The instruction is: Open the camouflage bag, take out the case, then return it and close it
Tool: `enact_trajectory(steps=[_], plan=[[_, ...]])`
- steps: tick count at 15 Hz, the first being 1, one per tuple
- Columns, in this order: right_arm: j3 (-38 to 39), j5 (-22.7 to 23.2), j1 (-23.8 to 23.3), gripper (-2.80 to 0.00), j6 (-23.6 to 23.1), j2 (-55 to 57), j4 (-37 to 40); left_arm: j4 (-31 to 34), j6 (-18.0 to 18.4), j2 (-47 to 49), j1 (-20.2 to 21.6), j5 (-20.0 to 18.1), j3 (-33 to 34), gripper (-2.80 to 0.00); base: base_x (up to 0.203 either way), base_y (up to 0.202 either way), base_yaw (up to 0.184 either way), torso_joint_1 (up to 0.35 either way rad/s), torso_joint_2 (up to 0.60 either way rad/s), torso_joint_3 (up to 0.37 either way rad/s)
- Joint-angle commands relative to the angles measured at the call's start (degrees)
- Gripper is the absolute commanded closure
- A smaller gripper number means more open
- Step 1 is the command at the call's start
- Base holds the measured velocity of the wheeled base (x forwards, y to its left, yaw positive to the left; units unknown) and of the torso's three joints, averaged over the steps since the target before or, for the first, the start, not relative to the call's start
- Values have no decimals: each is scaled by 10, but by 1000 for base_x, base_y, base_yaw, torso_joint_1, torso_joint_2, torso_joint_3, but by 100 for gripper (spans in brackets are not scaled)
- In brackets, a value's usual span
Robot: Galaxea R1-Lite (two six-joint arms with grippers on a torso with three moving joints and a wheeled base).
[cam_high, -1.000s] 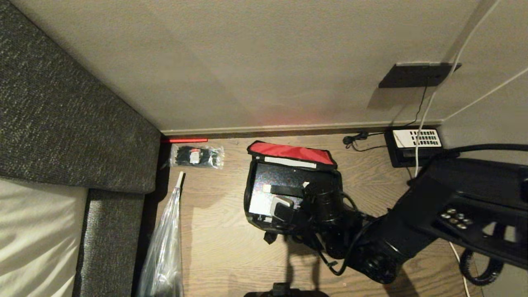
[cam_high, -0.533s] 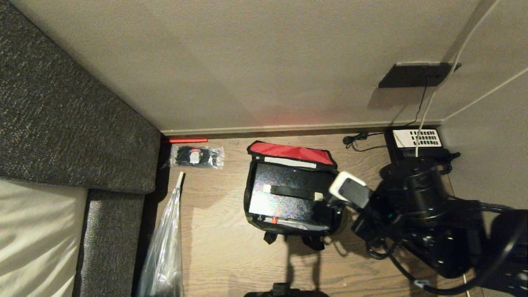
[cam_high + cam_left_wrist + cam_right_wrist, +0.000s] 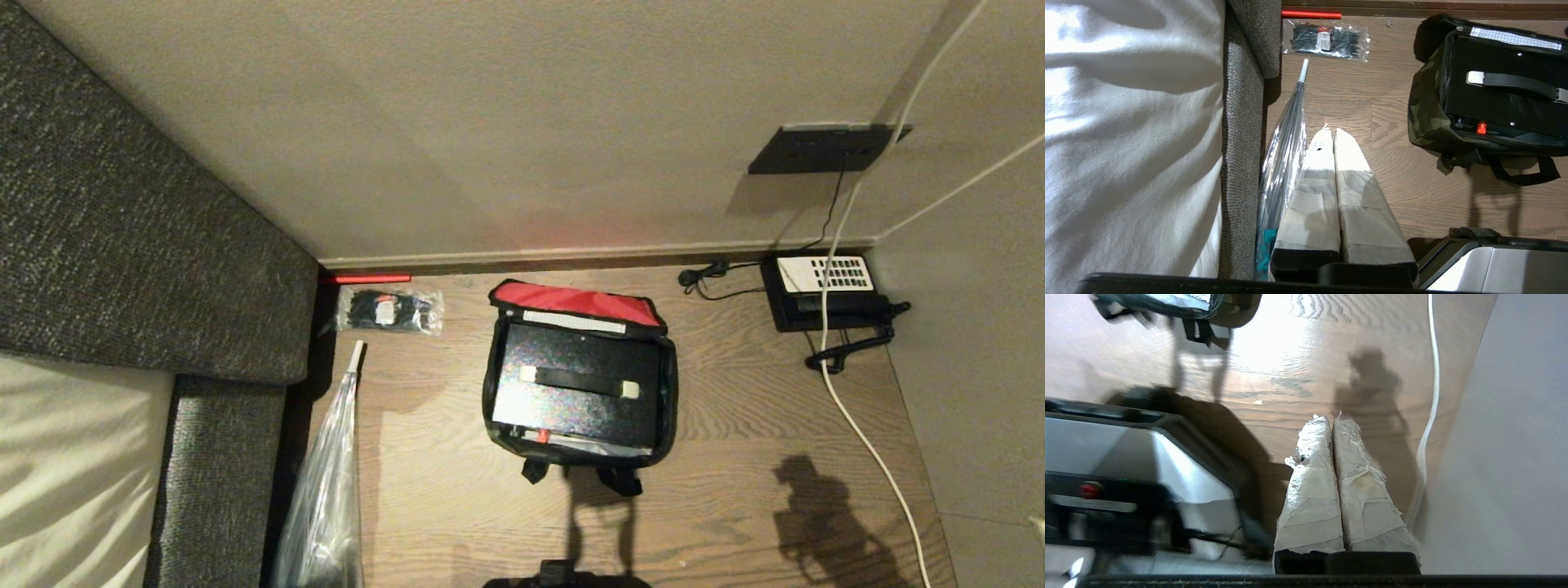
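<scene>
On floor, soft camouflage bag (image 3: 581, 384) open; stiff flat case (image 3: 575, 388) inside, take its strap; left gripper (image 3: 1329, 132) and right gripper (image 3: 1327, 418) both closed, empty

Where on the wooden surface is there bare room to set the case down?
Bare wood lies between the open camouflage bag and the white cable, also in front of the bag. Crowded: the clear packet of black ties, the clear folded umbrella, the black telephone.

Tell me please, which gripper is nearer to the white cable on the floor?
Right. The right gripper, shut, hangs just beside the white cable. The left gripper, also shut, is across the camouflage bag from it, next to the sofa.
</scene>
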Motion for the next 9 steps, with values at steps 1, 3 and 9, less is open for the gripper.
enact_trajectory(steps=[1, 3, 9], plan=[[82, 71, -87, 0, 1, -227, 11, 0, 0, 0, 0, 0, 2, 0, 0, 0, 0, 0, 0, 0], [179, 103, -123, 0, -16, -319, -18, 0, 0, 0, 0, 0, 2, 0, 0, 0, 0, 0, 0, 0], [287, 125, -147, 0, -39, -384, -204, 0, 0, 0, 0, 0, 2, 0, 0, 0, 0, 0, 0, 0]])
